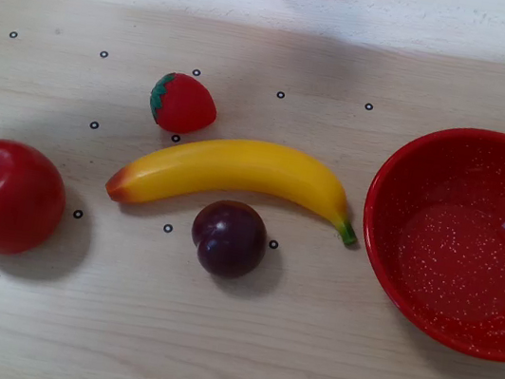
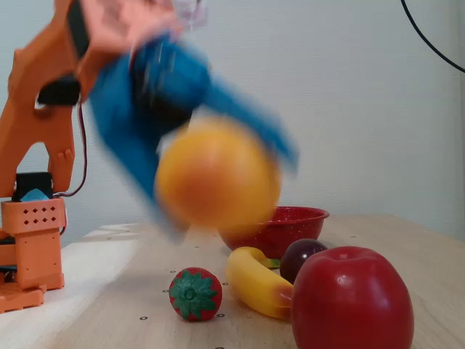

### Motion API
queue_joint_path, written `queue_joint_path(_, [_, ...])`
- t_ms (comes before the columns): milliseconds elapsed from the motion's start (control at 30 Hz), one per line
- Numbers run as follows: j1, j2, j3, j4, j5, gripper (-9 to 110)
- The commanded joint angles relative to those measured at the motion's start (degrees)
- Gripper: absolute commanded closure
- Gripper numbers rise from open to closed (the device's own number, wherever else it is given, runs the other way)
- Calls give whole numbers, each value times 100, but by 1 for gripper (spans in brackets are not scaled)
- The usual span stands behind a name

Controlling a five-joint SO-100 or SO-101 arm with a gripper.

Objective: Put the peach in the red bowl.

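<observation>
My blurred blue gripper (image 2: 218, 174) grasps the round yellow-orange peach (image 2: 216, 174) in the air, left of the far glossy red speckled bowl (image 2: 290, 225) in the fixed view.

Overhead looking down, low table-level side view

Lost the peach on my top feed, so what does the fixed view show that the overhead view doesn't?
Only the fixed view shows the peach, lifted and blurred in the blue gripper. Only the overhead view shows the red bowl is empty. Both show the apple, banana, plum and strawberry on the table.
</observation>
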Motion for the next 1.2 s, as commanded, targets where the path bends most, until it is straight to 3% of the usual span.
queue_joint_path(0, [545,1345,9,-272,-466,101])
queue_joint_path(267, [2092,3410,2004,-1274,-1529,101])
queue_joint_path(633, [5089,5317,4667,-2839,-1670,101])
queue_joint_path(900, [6776,5423,5396,-2944,-1556,101])
queue_joint_path(1167, [7726,4570,5194,-1995,-1274,101])
